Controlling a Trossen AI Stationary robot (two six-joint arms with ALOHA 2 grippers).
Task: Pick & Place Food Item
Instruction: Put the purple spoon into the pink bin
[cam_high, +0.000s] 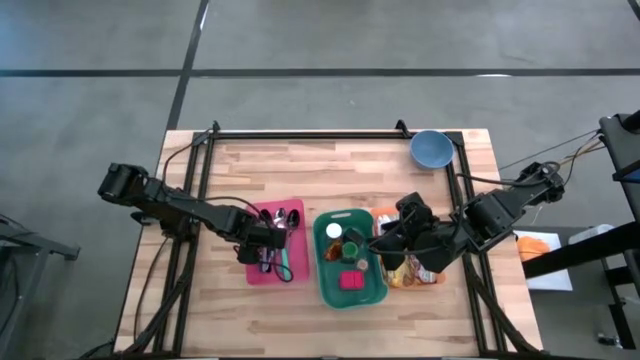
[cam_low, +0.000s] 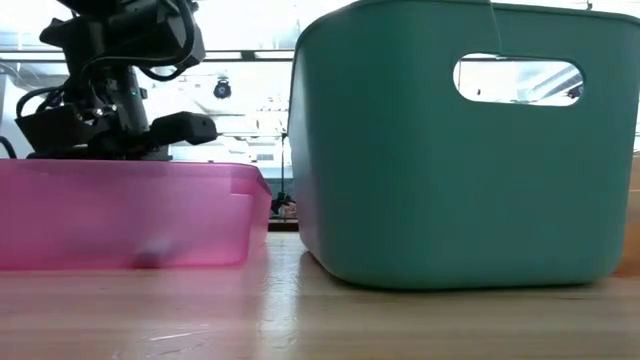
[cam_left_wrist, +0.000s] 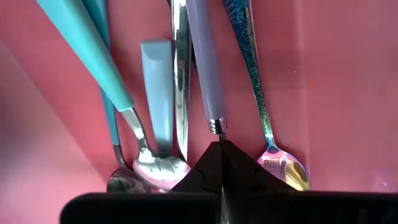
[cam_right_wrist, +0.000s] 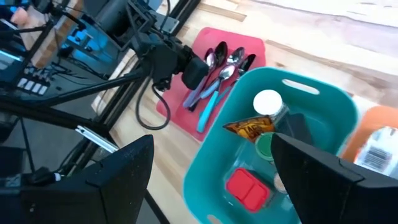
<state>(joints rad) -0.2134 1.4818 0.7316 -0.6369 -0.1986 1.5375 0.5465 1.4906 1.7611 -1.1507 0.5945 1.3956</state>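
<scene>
On the pale wooden slatted table (cam_high: 300, 160), taking the teal plastic bin (cam_high: 327, 285) at its middle as the clock's centre in the high view, the flat pink plastic tray (cam_high: 260, 272) lies at nine o'clock, just beside the bin, with a bundle of spoons and other cutlery (cam_high: 283, 232) lying lengthwise in it: a teal-handled spoon (cam_left_wrist: 93, 56), a lavender-handled piece (cam_left_wrist: 205, 68), a plain steel one and one with an iridescent blue-green handle (cam_left_wrist: 252, 81). The left gripper (cam_high: 268, 243) is down over this tray, its fingers pressed together to a point, with the neck of the lavender-handled piece right at their tips; whether they pinch it cannot be told. From table height the same arm shows as a dark bulk above the translucent pink wall, to the left of the tall teal bin wall with its oval handle cutout (cam_low: 518, 80). Inside the bin lie the food items: a white round lid (cam_right_wrist: 268, 102) on a jar, a brown-and-orange snack packet (cam_right_wrist: 250, 128), a green round lid and a red rectangular box (cam_right_wrist: 247, 188). The right gripper (cam_high: 392, 243) hovers over the bin's three o'clock rim with its fingers spread wide and nothing between them. Under that arm, at three o'clock, is an orange tray (cam_high: 385, 215) holding packaged goods. At one o'clock, near the far edge, stands a blue round bowl (cam_high: 430, 149).
</scene>
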